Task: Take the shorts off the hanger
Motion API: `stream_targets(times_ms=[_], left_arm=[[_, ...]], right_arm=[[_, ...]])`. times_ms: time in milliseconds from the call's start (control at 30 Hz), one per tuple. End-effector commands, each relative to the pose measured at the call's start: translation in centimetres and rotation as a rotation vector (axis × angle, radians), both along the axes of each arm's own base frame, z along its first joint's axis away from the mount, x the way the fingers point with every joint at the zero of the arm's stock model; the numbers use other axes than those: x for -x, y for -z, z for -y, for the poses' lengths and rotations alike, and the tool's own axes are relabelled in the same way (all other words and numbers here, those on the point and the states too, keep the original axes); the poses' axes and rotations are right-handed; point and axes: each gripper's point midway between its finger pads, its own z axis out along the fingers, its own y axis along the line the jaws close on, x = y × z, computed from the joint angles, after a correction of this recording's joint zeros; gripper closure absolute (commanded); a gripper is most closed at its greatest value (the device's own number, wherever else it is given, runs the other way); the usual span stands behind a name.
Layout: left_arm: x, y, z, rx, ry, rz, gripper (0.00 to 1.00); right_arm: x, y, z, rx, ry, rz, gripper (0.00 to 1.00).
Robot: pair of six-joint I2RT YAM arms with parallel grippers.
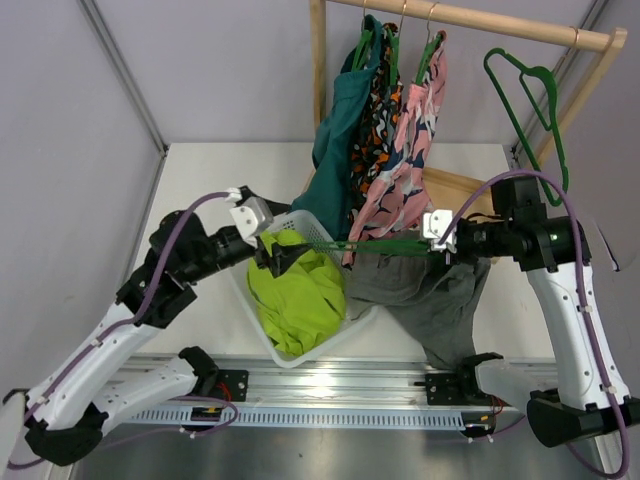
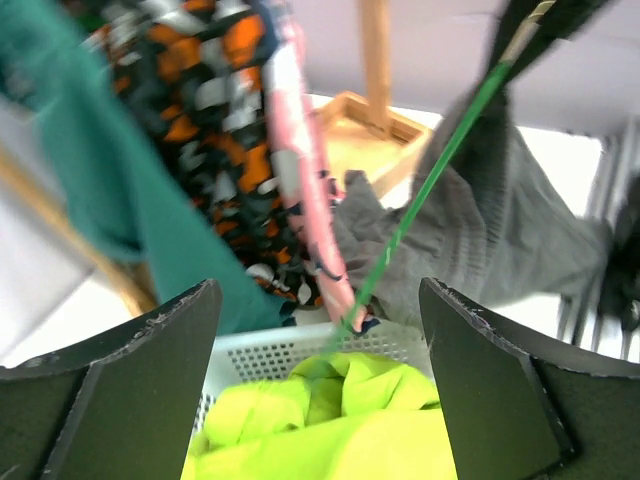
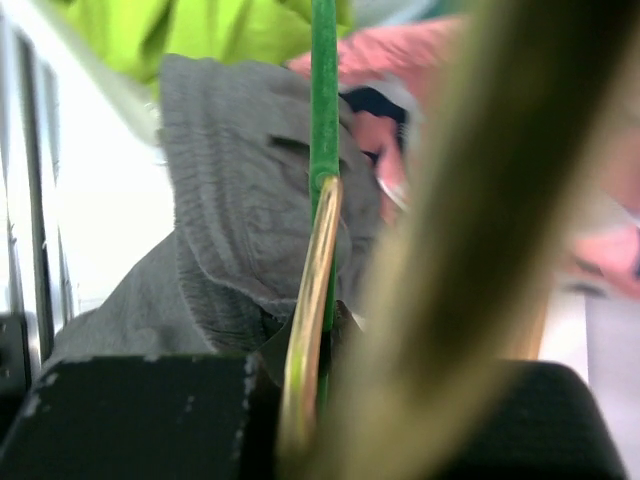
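Grey shorts (image 1: 425,290) hang from a green hanger (image 1: 385,246) held level over the table's front. My right gripper (image 1: 442,246) is shut on the hanger's right part, by its gold hook (image 3: 310,290); the green bar (image 3: 323,100) and the grey shorts (image 3: 230,200) fill the right wrist view. My left gripper (image 1: 276,256) is open at the hanger's left end, over a lime green garment (image 1: 295,295). In the left wrist view its fingers (image 2: 170,340) stand wide apart and hold nothing, with the hanger bar (image 2: 425,190) and the shorts (image 2: 500,230) beyond.
A white basket (image 1: 300,355) holds the lime garment at centre front. A wooden rack (image 1: 480,20) behind carries teal (image 1: 340,120), patterned and pink (image 1: 415,130) garments and an empty green hanger (image 1: 530,95). Its wooden base (image 1: 460,190) lies on the table.
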Motion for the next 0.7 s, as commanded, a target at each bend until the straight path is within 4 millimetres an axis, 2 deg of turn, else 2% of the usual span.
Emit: stream_targets(times_ms=[0, 33, 100, 167, 200, 333, 433, 467, 533, 567, 600, 633, 667], left_arm=[[0.8, 0.6, 2.1, -0.142, 0.106, 0.081, 0.14], [1.6, -0.1, 3.0, -0.147, 0.145, 0.094, 0.14], [1.5, 1.3, 4.5, -0.214, 0.182, 0.072, 0.16], [2.2, 2.0, 5.9, -0.251, 0.236, 0.071, 0.19], [2.2, 3.0, 6.6, -0.28, 0.258, 0.052, 0.19], [3.8, 5.0, 8.5, -0.323, 0.378, 0.049, 0.24], [3.2, 6.4, 9.1, -0.361, 0.365, 0.034, 0.4], [2.3, 6.8, 9.0, -0.39, 0.32, 0.046, 0.48], [1.6, 7.7, 9.0, -0.438, 0.295, 0.048, 0.57], [0.8, 7.8, 8.8, -0.462, 0.259, 0.072, 0.77], [0.4, 8.2, 8.7, -0.481, 0.239, 0.078, 0.92], [0.0, 8.4, 8.5, -0.496, 0.218, 0.083, 1.0], [-0.3, 8.6, 8.4, -0.507, 0.201, 0.081, 1.0]], right_arm=[[0.3, -1.4, -0.8, 0.057, -0.106, 0.112, 1.0], [0.3, -1.4, -1.2, 0.057, -0.122, 0.114, 1.0], [0.2, -1.8, -1.6, 0.047, -0.13, 0.124, 1.0], [0.3, -2.1, -1.9, 0.039, -0.136, 0.123, 1.0], [0.3, -2.2, -1.9, 0.038, -0.138, 0.126, 1.0], [0.4, -2.0, -1.8, 0.049, -0.138, 0.121, 1.0], [1.1, -1.9, -2.0, 0.036, -0.156, 0.112, 1.0], [1.3, -2.0, -2.1, 0.029, -0.165, 0.112, 1.0], [1.8, -2.0, -2.3, 0.016, -0.178, 0.11, 1.0], [2.0, -2.0, -2.4, 0.011, -0.185, 0.107, 1.0], [2.2, -2.0, -2.4, 0.009, -0.188, 0.109, 1.0], [2.2, -1.9, -2.4, 0.007, -0.183, 0.103, 1.0], [2.2, -1.8, -2.3, 0.006, -0.175, 0.1, 1.0]])
